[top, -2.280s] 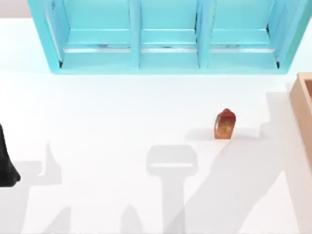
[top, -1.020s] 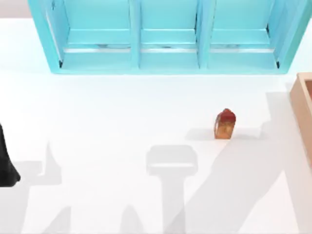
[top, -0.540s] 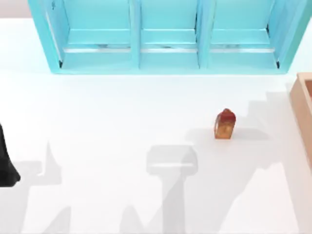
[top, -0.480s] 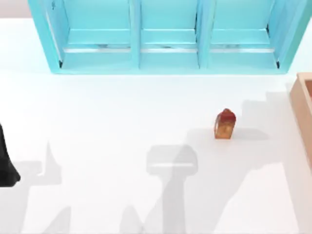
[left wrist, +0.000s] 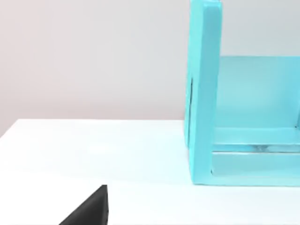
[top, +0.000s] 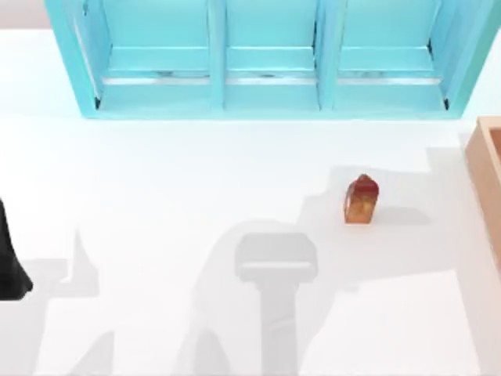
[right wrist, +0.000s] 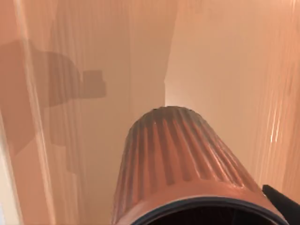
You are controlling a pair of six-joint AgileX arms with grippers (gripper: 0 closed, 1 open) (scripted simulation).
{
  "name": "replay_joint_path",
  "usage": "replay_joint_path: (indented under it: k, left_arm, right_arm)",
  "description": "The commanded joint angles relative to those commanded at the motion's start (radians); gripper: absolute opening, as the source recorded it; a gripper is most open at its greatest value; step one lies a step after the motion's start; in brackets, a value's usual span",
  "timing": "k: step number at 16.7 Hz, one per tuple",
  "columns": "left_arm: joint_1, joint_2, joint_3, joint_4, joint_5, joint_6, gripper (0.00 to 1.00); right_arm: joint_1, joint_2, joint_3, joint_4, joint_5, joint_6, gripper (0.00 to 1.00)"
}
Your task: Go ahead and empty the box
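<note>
Showing ribbed orange cup (right wrist: pixel 187 164) held by right gripper over box (top: pixel 487 176) at table's right edge; small red-topped bottle (top: pixel 362 200) standing nearby; left arm (top: pixel 9 262) parked at left edge; left gripper's fingers impossible to tell.

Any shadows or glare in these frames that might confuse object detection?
Top view: broad grey arm shadows lie on the white table, one reaching the small red-capped bottle; no glare. Left wrist view: evenly lit beside the cyan shelf unit. Right wrist view: a dark shadow falls on the box wall behind the ribbed orange object.

A cyan shelf unit (top: pixel 270 59) stands behind a small amber bottle (top: pixel 361 200).
</note>
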Motion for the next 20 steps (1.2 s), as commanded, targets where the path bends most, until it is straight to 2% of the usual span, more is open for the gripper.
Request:
replay_joint_path:
  k: [4, 8, 11, 17, 20]
  left_arm:
    - [0.0, 0.0, 0.0, 0.0, 0.0, 0.0, 1.0]
    - [0.0, 0.0, 0.0, 0.0, 0.0, 0.0, 1.0]
    - [0.0, 0.0, 0.0, 0.0, 0.0, 0.0, 1.0]
    - [0.0, 0.0, 0.0, 0.0, 0.0, 0.0, 1.0]
    - [0.0, 0.0, 0.0, 0.0, 0.0, 0.0, 1.0]
  right_arm:
    - [0.016, 0.003, -0.01, 0.006, 0.001, 0.014, 0.0]
    - [0.164, -0.024, -0.092, 0.052, 0.013, 0.162, 0.0]
    - [0.368, -0.067, -0.207, 0.115, 0.026, 0.365, 0.0]
    - [0.865, -0.188, -0.496, 0.277, 0.053, 0.859, 0.0]
    - [1.049, -0.248, -0.622, 0.351, 0.065, 1.043, 0.0]
